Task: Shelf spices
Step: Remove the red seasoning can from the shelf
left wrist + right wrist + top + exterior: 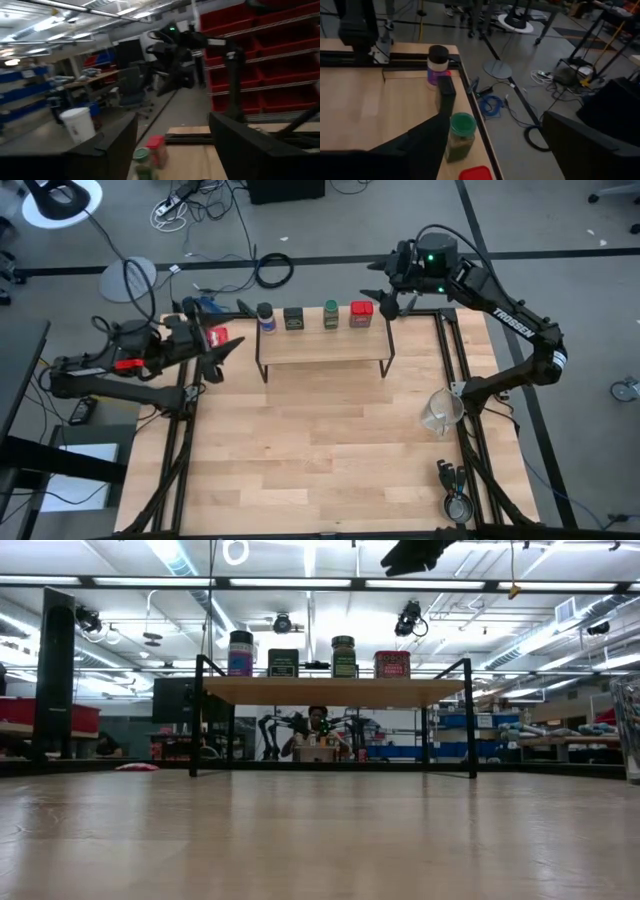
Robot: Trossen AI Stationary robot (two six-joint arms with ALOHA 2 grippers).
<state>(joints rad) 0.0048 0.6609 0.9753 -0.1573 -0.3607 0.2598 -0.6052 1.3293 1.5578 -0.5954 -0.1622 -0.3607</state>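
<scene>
All four spices are seen lined up on the shelf (322, 348), a light wood plank carried on thin black metal legs: the black-capped jar (265, 315), the dark olive square tin (293, 319), the green jar (330, 314) and the red square tin (361, 314), standing upright and just apart from one another. The right gripper (388, 302) is held just beside the red tin with its fingers spread wide and nothing between them; the left gripper (222, 352) is moving off the shelf's left end, fingers parted and empty. The tins are judged light, rigid and smooth-sided, likely slippery on their painted metal, so flat opposite faces would be best pinched below the lid. The jars appear to be glass or hard plastic, round and easily toppled; a grasp across the body rather than the cap is advised.
</scene>
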